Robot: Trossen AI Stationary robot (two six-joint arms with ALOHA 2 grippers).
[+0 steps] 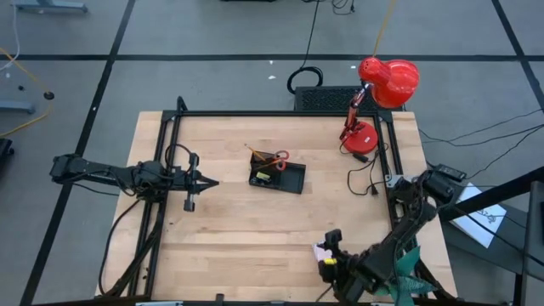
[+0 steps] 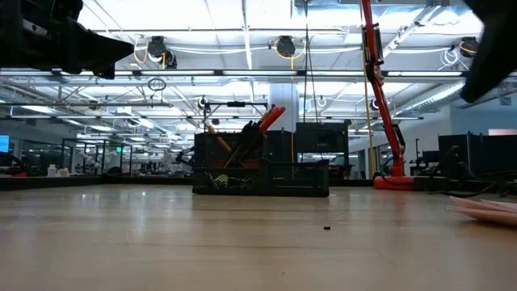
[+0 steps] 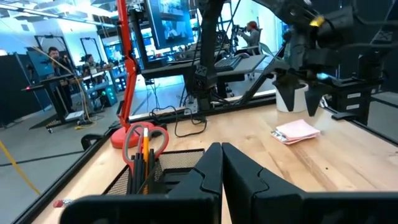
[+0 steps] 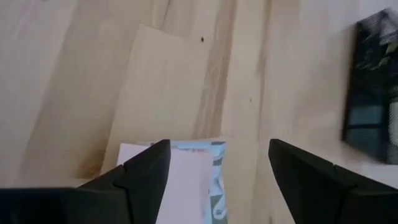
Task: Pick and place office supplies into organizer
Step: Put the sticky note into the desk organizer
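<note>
- Sticky-note pad (image 3: 296, 131), pink, lay flat on the wooden table (image 1: 255, 229) near its front right corner, well apart from the organizer (image 1: 278, 177).
- Directly above the pad hovered the right gripper (image 4: 219, 163); its 2 dark fingers (image 4: 146, 167) were spread wide, and the pad's pink sheet (image 4: 180, 180) showed between them in the right wrist view.
- Nothing was pinched by the right gripper; the fingers stood clear of the pad's edges as far as the wrist view showed.
- From the left wrist view, the right gripper (image 3: 298, 93) pointed down at the pad with a gap under its tips.
- The organizer, a small black tray, sat near the middle of the table, toward the back.
- In its taller section stood the red-handled scissors (image 3: 144, 138) with orange pencils (image 3: 146, 152) and black pens, leaning together.
- A small yellow piece (image 1: 265, 177) lay in a low compartment of the organizer.
- The left gripper (image 1: 209, 183) hung over the left part of the table, pointed toward the organizer, its fingers (image 3: 208, 171) pressed together and holding nothing.
- A red desk lamp (image 1: 374, 102) stood at the back right corner of the table.
</note>
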